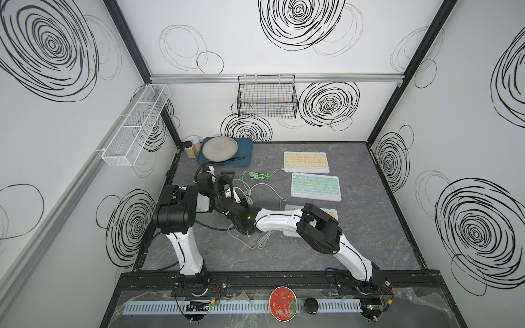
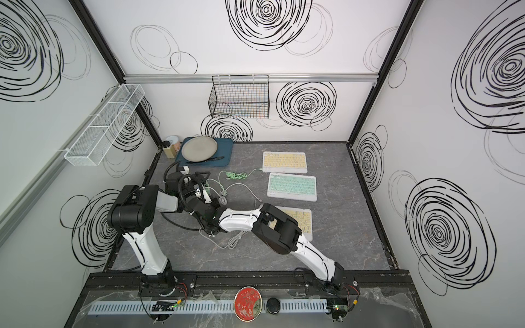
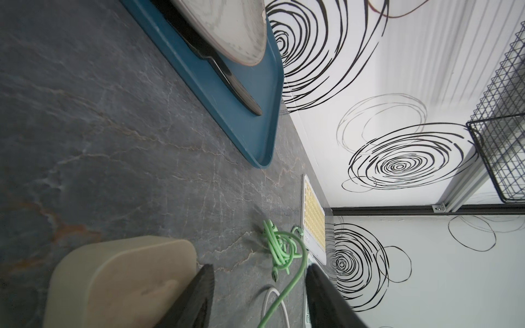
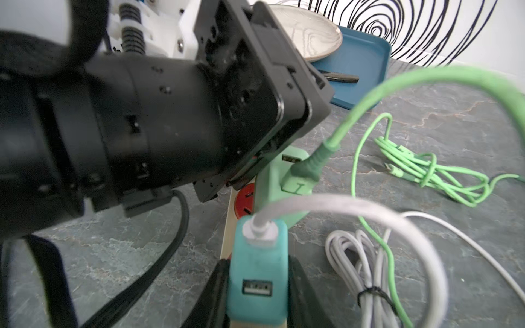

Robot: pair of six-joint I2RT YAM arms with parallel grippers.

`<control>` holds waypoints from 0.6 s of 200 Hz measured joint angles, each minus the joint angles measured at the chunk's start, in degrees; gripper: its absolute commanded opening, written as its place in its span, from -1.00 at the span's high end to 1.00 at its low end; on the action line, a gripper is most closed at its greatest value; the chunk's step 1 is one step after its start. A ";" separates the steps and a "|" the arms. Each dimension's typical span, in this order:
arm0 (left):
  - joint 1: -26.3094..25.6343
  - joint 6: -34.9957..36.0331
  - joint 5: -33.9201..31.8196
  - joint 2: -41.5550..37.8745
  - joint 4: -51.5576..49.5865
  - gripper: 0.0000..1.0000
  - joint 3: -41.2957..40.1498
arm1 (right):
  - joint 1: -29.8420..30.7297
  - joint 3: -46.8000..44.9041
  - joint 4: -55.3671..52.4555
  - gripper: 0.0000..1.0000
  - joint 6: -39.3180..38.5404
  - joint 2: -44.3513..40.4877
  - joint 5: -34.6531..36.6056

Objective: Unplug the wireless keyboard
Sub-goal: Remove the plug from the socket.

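My right gripper (image 4: 258, 272) is pinched on the teal charger (image 4: 255, 255), which is seated on the cream power strip (image 4: 227, 235) with a white cable (image 4: 341, 204) plugged into its top. Just beyond, my left gripper (image 3: 258, 272) stands spread by the strip, clamping nothing that I can see. I judge the unplugging itself is in hand. The next move calls for a straight pull off the strip, with the strip held down.

Past it a green charger (image 4: 272, 181) carries a green cable (image 4: 369, 99). To the right, on the dark marbled desk (image 1: 369, 227), lie three keyboards:
- the near yellow keyboard (image 1: 332, 213), half under my right arm
- the mint keyboard (image 1: 315, 186)
- the far yellow keyboard (image 1: 306, 161)

Which one the white cable feeds I cannot tell. Far left, a blue tray (image 1: 244, 150) holds a plate (image 1: 220, 149). A black wire basket (image 1: 267, 98) and a white mesh basket (image 1: 136, 125) hang on scribbled white walls
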 measured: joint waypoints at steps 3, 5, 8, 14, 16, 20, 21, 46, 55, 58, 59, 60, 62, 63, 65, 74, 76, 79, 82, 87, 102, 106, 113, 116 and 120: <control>0.00 0.00 0.00 0.02 0.11 -0.13 -0.02 | -0.02 -0.04 0.07 1.00 0.00 0.00 -0.42; 0.00 0.00 0.00 0.04 0.20 -0.13 -0.04 | -0.09 -0.15 0.24 1.00 0.17 0.00 -0.55; 0.00 -0.02 0.00 0.04 0.26 -0.13 -0.07 | -0.11 -0.26 0.39 1.00 0.20 -0.02 -0.83; 0.00 -0.07 0.00 0.11 0.48 -0.13 -0.13 | -0.39 -0.83 1.03 1.00 0.76 -0.24 -1.60; 0.00 -0.07 0.00 0.11 0.55 -0.13 -0.13 | -0.48 -0.98 1.25 1.00 0.87 -0.33 -1.84; 0.02 -0.07 0.00 0.15 0.70 -0.13 -0.15 | -0.79 -1.73 1.92 1.00 1.36 -0.72 -2.69; 0.02 -0.04 0.00 0.15 0.72 -0.13 -0.15 | -0.85 -1.84 1.99 1.00 1.46 -0.79 -2.84; 0.02 -0.15 0.02 0.37 1.81 -0.13 -0.44 | -3.06 -6.08 4.85 1.00 5.88 -3.54 -10.34; 0.02 -0.17 0.02 0.48 2.32 -0.13 -0.59 | -3.63 -6.84 5.25 1.00 7.10 -4.11 -12.61; 0.02 -0.17 0.02 0.50 2.49 -0.13 -0.63 | -3.80 -6.97 5.27 1.00 7.41 -4.24 -13.20; 0.02 -0.17 0.02 0.52 2.58 -0.13 -0.66 | -3.87 -7.04 5.27 1.00 7.58 -4.33 -13.46; 0.02 -0.17 0.02 0.52 2.62 -0.13 -0.66 | -3.89 -7.06 5.27 1.00 7.67 -4.35 -13.60; 0.02 -0.17 0.02 0.55 2.75 -0.13 -0.70 | -3.98 -7.15 5.27 1.00 7.85 -4.44 -13.94; 0.02 -0.17 0.02 0.55 2.80 -0.13 -0.72 | -4.02 -7.17 5.25 1.00 7.91 -4.44 -14.05; 0.02 -0.17 0.04 0.59 2.91 -0.13 -0.74 | -4.09 -7.21 5.22 1.00 8.11 -4.52 -14.29; 0.02 -0.20 0.02 0.66 3.30 -0.13 -0.85 | -4.22 -7.21 5.09 1.00 8.52 -4.57 -14.82; 0.02 -0.20 0.02 0.68 3.41 -0.13 -0.90 | -4.22 -7.19 5.07 1.00 8.57 -4.57 -14.80; 0.02 -0.20 0.02 0.70 3.52 -0.13 -0.92 | -4.17 -7.10 4.92 1.00 8.57 -4.57 -14.71; 0.02 -0.22 0.02 0.74 3.67 -0.13 -0.96 | -4.15 -7.02 4.76 1.00 8.55 -4.57 -14.58; 0.02 -0.24 0.04 0.81 3.93 -0.13 -1.01 | -4.04 -6.58 4.15 1.00 8.50 -4.50 -14.27; 0.07 -0.44 0.11 1.01 4.66 -0.13 -1.16 | -3.56 -4.28 1.18 1.00 8.13 -3.78 -12.63; 0.13 -0.50 0.20 1.09 4.85 -0.13 -1.22 | -3.32 -3.34 0.09 1.00 7.80 -3.37 -11.82; 0.17 -0.63 0.28 1.25 5.31 -0.13 -1.27 | -2.84 -1.73 -1.57 1.00 7.15 -2.69 -10.34; 0.17 -0.68 0.33 1.29 5.46 -0.13 -1.29 | -2.62 -1.09 -2.16 1.00 6.91 -2.36 -9.66; 0.20 -0.81 0.42 1.42 5.75 -0.13 -1.31 | -2.34 -0.31 -2.89 1.00 6.43 -1.97 -8.79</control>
